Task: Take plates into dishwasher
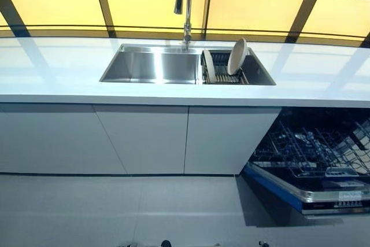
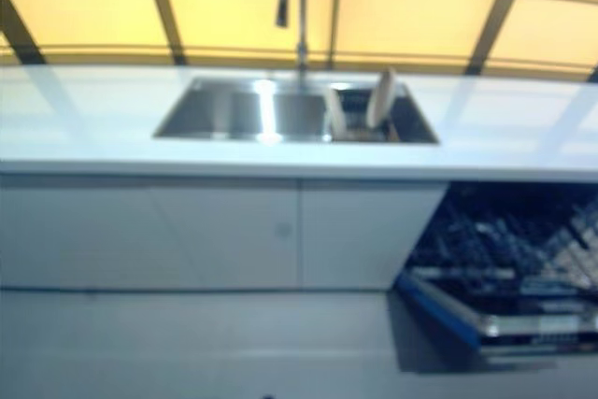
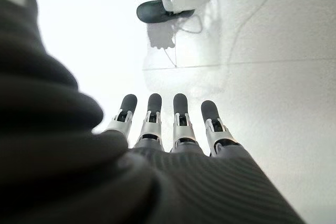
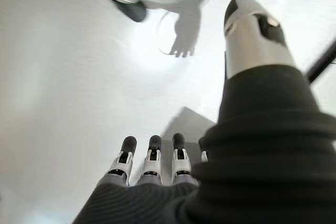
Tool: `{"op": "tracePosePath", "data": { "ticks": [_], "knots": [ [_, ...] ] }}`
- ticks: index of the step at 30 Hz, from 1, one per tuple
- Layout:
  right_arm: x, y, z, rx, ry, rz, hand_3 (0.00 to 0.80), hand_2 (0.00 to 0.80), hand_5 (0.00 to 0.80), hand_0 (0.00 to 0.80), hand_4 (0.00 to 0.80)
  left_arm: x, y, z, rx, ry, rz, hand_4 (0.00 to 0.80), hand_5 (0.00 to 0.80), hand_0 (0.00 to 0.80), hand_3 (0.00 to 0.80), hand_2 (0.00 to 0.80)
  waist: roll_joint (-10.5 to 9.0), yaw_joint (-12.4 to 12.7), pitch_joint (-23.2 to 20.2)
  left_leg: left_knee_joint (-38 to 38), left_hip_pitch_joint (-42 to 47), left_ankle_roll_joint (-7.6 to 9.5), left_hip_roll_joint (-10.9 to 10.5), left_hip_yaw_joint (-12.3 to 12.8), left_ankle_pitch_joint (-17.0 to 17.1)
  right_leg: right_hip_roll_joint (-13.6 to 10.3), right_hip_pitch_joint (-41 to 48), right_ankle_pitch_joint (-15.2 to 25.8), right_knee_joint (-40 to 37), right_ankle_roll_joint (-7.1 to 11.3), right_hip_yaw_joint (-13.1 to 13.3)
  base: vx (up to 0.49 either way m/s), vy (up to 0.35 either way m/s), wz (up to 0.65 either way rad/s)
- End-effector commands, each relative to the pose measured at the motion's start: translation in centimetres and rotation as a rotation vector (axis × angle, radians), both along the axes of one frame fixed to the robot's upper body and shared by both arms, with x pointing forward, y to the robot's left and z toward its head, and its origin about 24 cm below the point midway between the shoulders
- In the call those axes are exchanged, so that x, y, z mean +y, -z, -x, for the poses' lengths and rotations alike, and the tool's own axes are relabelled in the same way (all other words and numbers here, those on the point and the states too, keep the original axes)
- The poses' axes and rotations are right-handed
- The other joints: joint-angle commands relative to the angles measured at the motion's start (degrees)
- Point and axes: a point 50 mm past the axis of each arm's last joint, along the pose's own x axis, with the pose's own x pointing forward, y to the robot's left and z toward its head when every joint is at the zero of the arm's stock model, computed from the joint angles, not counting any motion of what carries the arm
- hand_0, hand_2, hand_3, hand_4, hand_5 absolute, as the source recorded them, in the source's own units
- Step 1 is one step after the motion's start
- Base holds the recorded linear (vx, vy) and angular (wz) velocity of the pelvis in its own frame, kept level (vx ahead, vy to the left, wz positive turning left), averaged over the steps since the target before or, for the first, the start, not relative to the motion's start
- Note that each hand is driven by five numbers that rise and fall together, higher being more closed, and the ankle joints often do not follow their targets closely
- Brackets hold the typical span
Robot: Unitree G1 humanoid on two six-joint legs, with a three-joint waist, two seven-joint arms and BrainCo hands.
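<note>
Grey floor (image 1: 115, 212) lies nearest, and both wrist views look down on it: the left robot hand (image 3: 168, 124) and the right robot hand (image 4: 152, 166) hang with fingers straight and spread, holding nothing. At near right the dishwasher (image 1: 312, 166) stands open, its rack pulled out. Beyond, on the white worktop (image 1: 58, 73), two plates (image 1: 237, 56) stand in the sink's (image 1: 156, 65) right rack. Judging by this, no plate is taken yet; the next move calls for stepping closer and reaching. No writing is legible.

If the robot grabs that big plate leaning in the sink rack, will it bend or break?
The big plate looks stiff and glazed, so it probably won't bend but may be slippery. It stands on edge, tilted in the rack, so a nudge could tip it against the smaller plate. It would likely chip if dropped.
</note>
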Motion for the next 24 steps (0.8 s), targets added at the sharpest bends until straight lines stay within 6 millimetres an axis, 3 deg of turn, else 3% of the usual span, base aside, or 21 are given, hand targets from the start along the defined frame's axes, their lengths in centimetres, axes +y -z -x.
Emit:
{"op": "tracePosePath", "data": {
  "ticks": [1,3,4,5,6,8,9,12,17,20,24],
  "knots": [
    [-2.4,-1.0,-1.5,-0.099,0.07,0.054,0.0,0.0,0.0,0.0,0.0,0.3,0.0,0.6,0.048,0.069,-0.041,0.0,0.0,0.0,0.0,0.0,1.97,-1.1,0.1,5.0,-6.8,0.9,-1.2,-4.1,-0.2,4.6,-2.8,15.5,7.9,0.27,-1.0,0.413,0.052,0.24],
    [-2.9,-1.1,-1.6,-0.106,0.09,0.068,0.0,0.0,0.0,0.0,0.0,0.2,0.0,0.2,0.039,0.079,-0.045,0.0,0.0,0.0,0.0,0.0,3.24,-2.9,0.9,3.8,-3.2,-0.26,0.3,-3.9,-0.5,3.9,-8.1,13.2,3.3,-0.31,-3.4,0.306,-0.044,0.33],
    [-3.1,-1.2,-1.5,-0.107,0.095,0.075,0.0,0.0,0.0,0.0,0.0,0.2,0.0,0.0,0.032,0.087,-0.046,0.0,0.0,0.0,0.0,0.0,3.39,-3.6,1.2,3.6,-2.2,-0.43,0.5,-4.7,-1.0,3.8,-11.4,14.1,-0.4,-0.43,-3.0,0.332,-0.133,0.09],
    [-3.6,-1.2,-1.3,-0.108,0.117,0.085,0.0,0.0,0.0,0.0,0.0,0.2,-0.1,-0.4,0.02,0.1,-0.051,0.0,0.0,0.0,0.0,0.0,3.31,-5.1,2.2,2.4,0.1,-0.7,0.4,-6.2,-2.0,2.7,-15.1,16.7,-4.9,0.18,-3.1,0.391,-0.239,0.09],
    [-3.8,-1.3,-1.3,-0.115,0.123,0.088,0.0,0.0,0.0,0.0,0.0,0.3,-0.2,-0.9,0.002,0.102,-0.054,0.0,0.0,0.0,0.0,0.0,2.42,-6.7,3.3,1.7,2.3,-1.12,-0.1,-7.2,-4.2,1.0,-19.8,22.8,-12.0,1.81,-2.8,0.453,-0.272,0.19],
    [-4.0,-1.4,-1.5,-0.116,0.119,0.091,0.0,0.0,0.0,0.0,0.0,0.4,-0.3,-1.5,-0.018,0.09,-0.055,0.0,0.0,0.0,0.0,0.0,2.83,-8.4,5.0,2.1,4.6,-1.43,0.7,-8.5,-6.2,1.1,-23.5,25.8,-18.3,2.76,-2.4,0.429,-0.225,0.33],
    [-4.1,-1.5,-1.6,-0.102,0.1,0.096,0.0,0.0,0.0,0.0,0.0,0.6,-0.4,-1.6,-0.023,0.075,-0.051,0.0,0.0,0.0,0.0,0.0,3.3,-8.8,6.0,2.9,5.4,-1.3,1.3,-9.1,-6.8,1.5,-24.6,24.9,-18.1,2.16,-1.8,0.39,-0.194,0.27],
    [-3.6,-1.2,-1.2,-0.078,0.098,0.093,0.0,0.0,0.0,0.0,0.0,0.9,-0.4,-1.1,-0.016,0.074,-0.05,0.0,0.0,0.0,0.0,0.0,1.48,-8.1,6.4,7.3,4.2,-0.47,1.9,-8.6,-9.4,1.1,-20.9,22.1,-11.2,0.96,-0.2,0.336,-0.261,0.36],
    [-3.3,-1.3,-1.9,-0.091,0.089,0.087,0.0,0.0,0.0,0.0,0.0,0.6,0.0,0.6,0.026,0.126,-0.019,0.0,0.0,0.0,0.0,0.0,0.08,-7.5,4.8,11.4,6.1,-2.61,5.3,-5.4,-12.5,1.0,-16.4,16.9,-8.6,0.23,-4.6,0.322,-0.237,0.31],
    [-3.5,-1.4,-2.1,-0.069,0.046,0.088,0.0,0.0,0.0,0.0,0.0,0.0,0.2,1.0,0.025,0.109,-0.007,0.0,0.0,0.0,0.0,0.0,0.17,-7.5,3.9,12.9,7.5,-3.63,6.6,-5.2,-13.6,1.4,-15.6,15.2,-8.1,-0.93,-5.9,0.277,-0.148,0.13],
    [-3.4,-1.6,-2.7,-0.078,0.002,0.078,0.0,0.0,0.0,0.0,0.0,-0.1,0.3,1.3,0.035,0.085,-0.007,0.0,0.0,0.0,0.0,0.0,0.64,-7.9,2.9,21.2,7.8,-5.56,9.3,-4.6,-7.7,2.7,-14.8,12.9,-7.3,-3.71,-8.0,0.19,-0.107,-0.09]
  ]
}}
